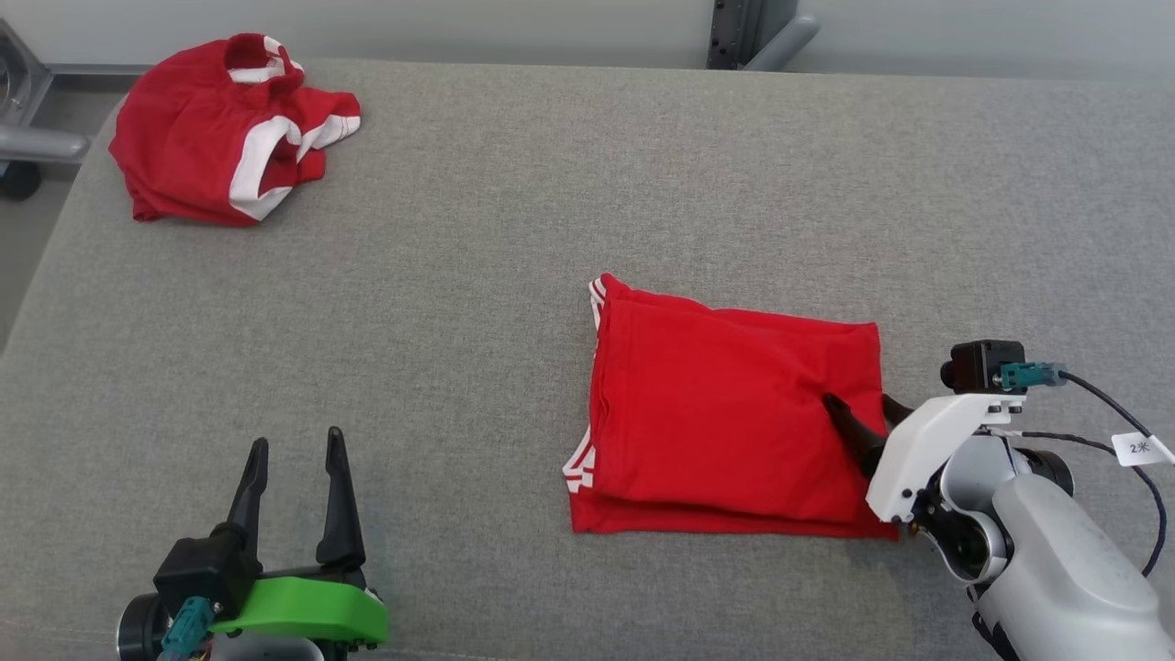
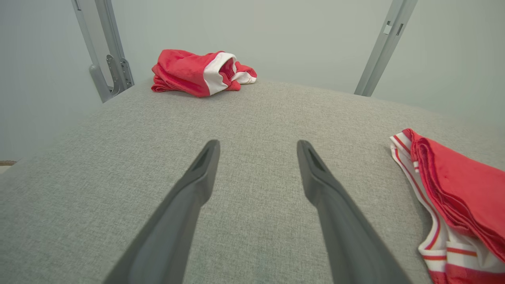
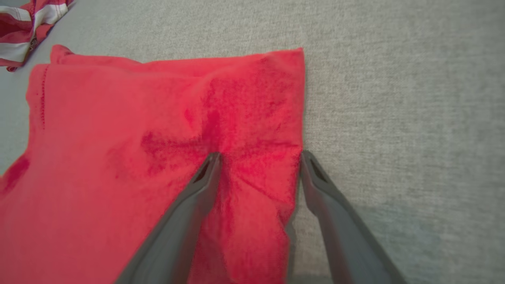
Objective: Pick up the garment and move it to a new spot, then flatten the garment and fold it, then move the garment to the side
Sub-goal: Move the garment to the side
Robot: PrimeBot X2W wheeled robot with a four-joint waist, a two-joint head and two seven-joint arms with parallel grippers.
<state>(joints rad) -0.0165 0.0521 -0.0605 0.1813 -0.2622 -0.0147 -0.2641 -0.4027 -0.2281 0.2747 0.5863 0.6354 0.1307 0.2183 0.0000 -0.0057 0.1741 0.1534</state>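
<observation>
Straddling right edge of folded garment (image 1: 725,404) with right gripper (image 1: 860,401), spread wide, holding nothing — may pinch just 1 layer, unfolding stack mid-drag; left gripper (image 1: 296,441) open, empty.

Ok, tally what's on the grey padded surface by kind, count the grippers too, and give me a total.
Red garments with white trim: 2 (folded red garment, crumpled red garment)
Grippers: 2 (left gripper, right gripper)
Total: 4
</observation>
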